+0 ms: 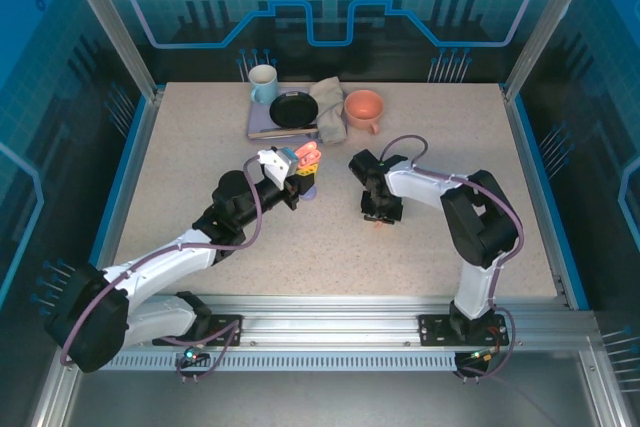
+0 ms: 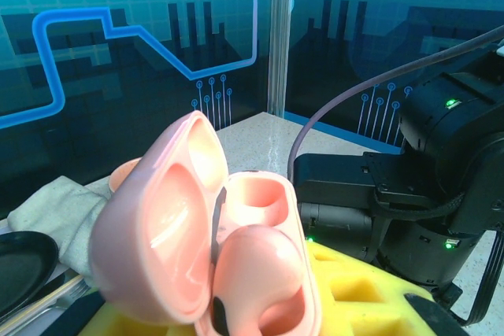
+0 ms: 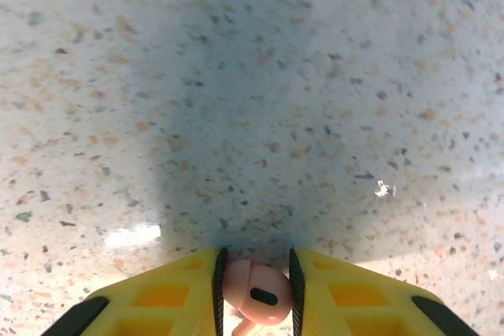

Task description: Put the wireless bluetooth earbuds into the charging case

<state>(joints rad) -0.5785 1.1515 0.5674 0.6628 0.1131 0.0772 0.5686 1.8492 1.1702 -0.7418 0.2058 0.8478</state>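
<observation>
Currently:

- The right gripper (image 3: 255,267) has yellow fingers (image 3: 169,298) with black pads, drawn in on a salmon-pink earbud (image 3: 256,293). The bud sits between the two pads and touches each. A dark oval patch on it faces the camera, and its stem runs down out of frame.
- This gripper hangs low over the speckled bench (image 3: 331,76), with a soft shadow spread beneath it. From above it points downward, right of the bench's centre.
- The left gripper (image 1: 300,173) is pinching the charging case (image 2: 236,257) between its yellow fingers and holding it up off the bench, left of centre.
- The case is salmon-pink and pebble-shaped. Its lid (image 2: 153,234) is swung open to the left on its hinge.
- The base shows two moulded wells. Whether a bud lies in either cannot be told.
- A lavender-purple item (image 1: 309,192) lies just below the left gripper in the top view. It is too small to identify.
- The two grippers stand apart, the left pointing level and the right straight down. From the left wrist, the black right arm (image 2: 441,171) rises behind the open case.
- At the far edge of the bench there is a grey tray (image 1: 262,130) carrying a black pan (image 1: 293,109).
- A pale mug (image 1: 263,82) stands at the tray's far left corner.
- A crumpled grey cloth (image 1: 331,107) lies against the pan's right side.
- A salmon cup (image 1: 364,107) stands just right of the cloth.
</observation>
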